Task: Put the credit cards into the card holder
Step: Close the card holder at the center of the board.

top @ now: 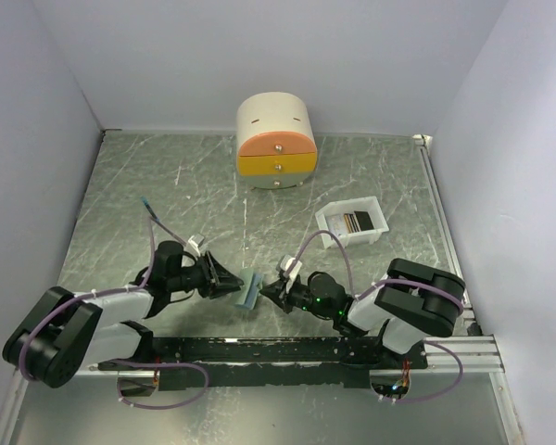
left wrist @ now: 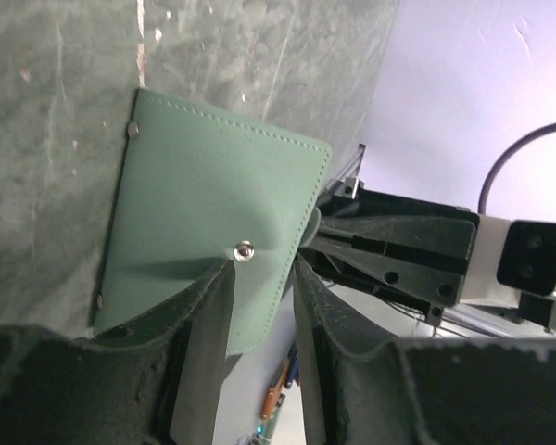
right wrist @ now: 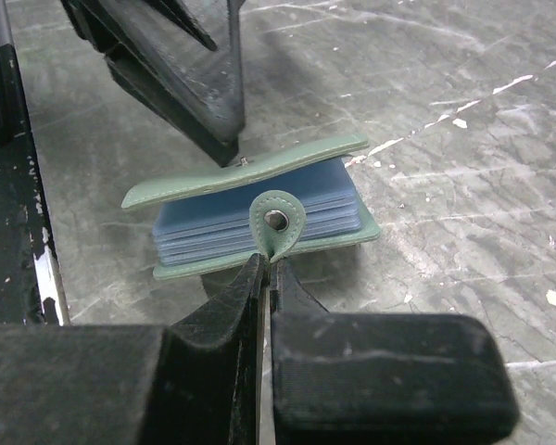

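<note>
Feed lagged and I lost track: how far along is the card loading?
Done: none visibly loaded; the credit cards lie in the white tray. In hand: the right gripper pinches the snap tab of the card holder while the left gripper, open, touches its lifted cover. Left: opening it and loading every card.

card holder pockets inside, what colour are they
The card holder's pockets are pale blue, stacked between its green covers; clearest in the right wrist view.
</note>
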